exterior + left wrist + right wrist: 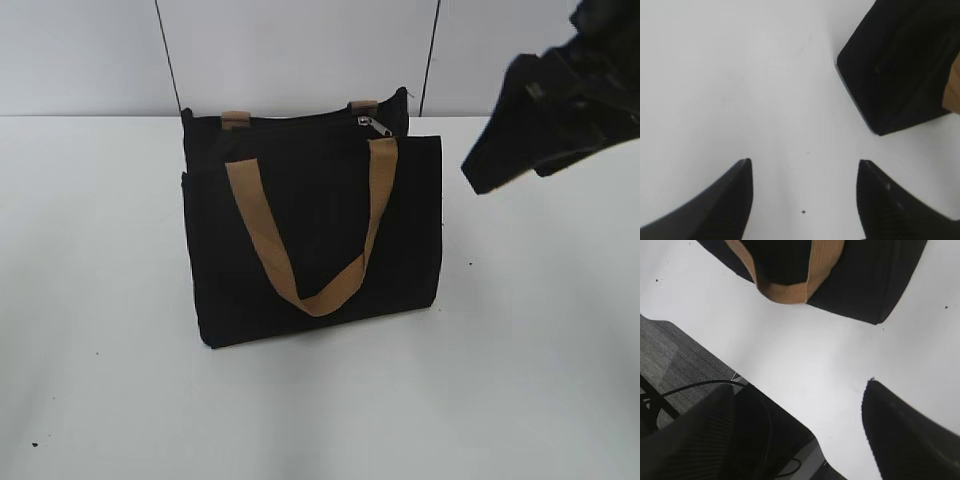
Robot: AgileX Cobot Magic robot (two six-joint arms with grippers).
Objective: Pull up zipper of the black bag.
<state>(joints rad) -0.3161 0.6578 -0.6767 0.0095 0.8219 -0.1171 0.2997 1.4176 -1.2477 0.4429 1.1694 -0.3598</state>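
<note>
The black bag (pixel 310 235) stands upright mid-table, with a tan strap handle (pixel 305 240) hanging over its front. The zipper's silver pull tab (pixel 370 124) sits at the right end of the bag's top edge. My right gripper (pixel 480 180) hovers open in the air to the right of the bag, apart from it; in the right wrist view (pixel 800 400) the bag's bottom (pixel 865 285) lies beyond the jaws. My left gripper (pixel 805 167) is open and empty over the bare table, with a corner of the bag (pixel 895 65) at upper right. The left gripper does not show in the exterior view.
The white table (pixel 100 350) spreads round the bag. Two dark cables (pixel 168 60) run up the wall behind. In the right wrist view the table's edge (pixel 740 377) shows, with grey floor and cables (pixel 670 365) below it.
</note>
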